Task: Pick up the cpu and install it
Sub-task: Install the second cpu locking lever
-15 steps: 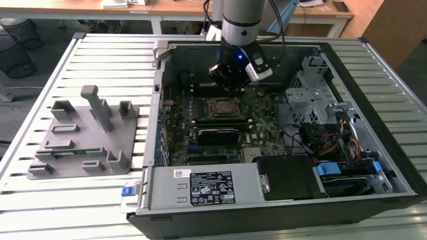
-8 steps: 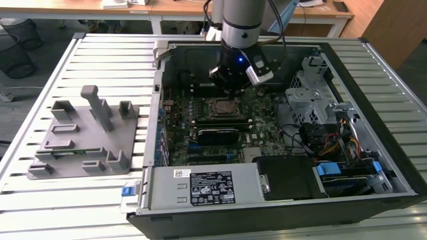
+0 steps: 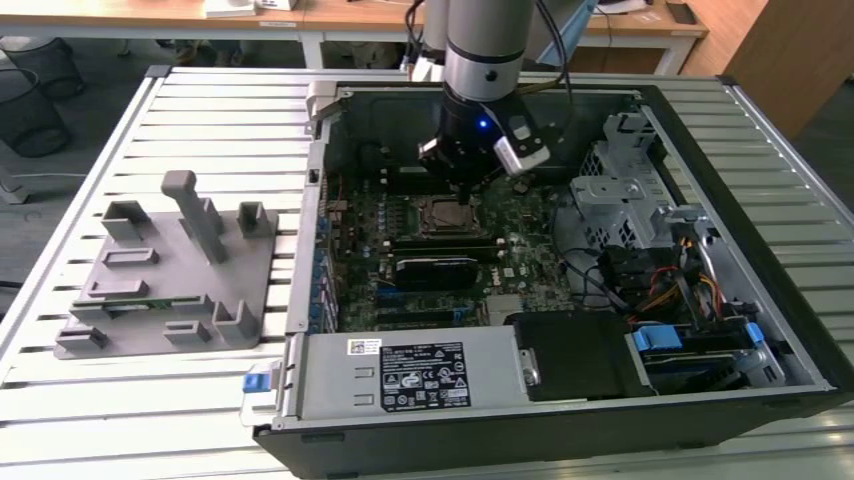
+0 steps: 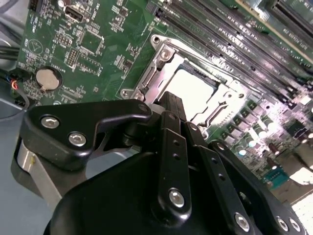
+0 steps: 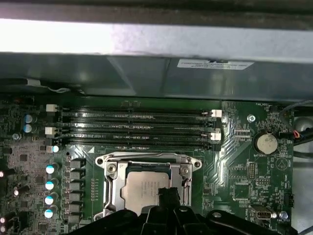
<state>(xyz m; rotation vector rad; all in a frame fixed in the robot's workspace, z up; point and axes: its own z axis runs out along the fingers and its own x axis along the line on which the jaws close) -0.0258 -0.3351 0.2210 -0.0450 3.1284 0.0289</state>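
— Inside the open computer case (image 3: pixel 747 250) on the table (image 3: pixel 214 110), where did the cpu (image 5: pixel 142 188) lie?
— Seated in the metal socket frame (image 5: pixel 110 188) on the green motherboard (image 4: pixel 98 39), silver top up.
— And the gripper (image 3: pixel 463 195)?
— Directly above it, very close. Its fingers were together.

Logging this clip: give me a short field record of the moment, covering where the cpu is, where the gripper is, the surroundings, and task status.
cpu: silver top up, lying inside the socket frame on the motherboard
gripper: low over the cpu, fingertips at its edge; contact unclear
setting: open computer case on a slatted table
nearby: memory slots, coin battery, grey parts holder beside the case
status: cpu appears seated in socket
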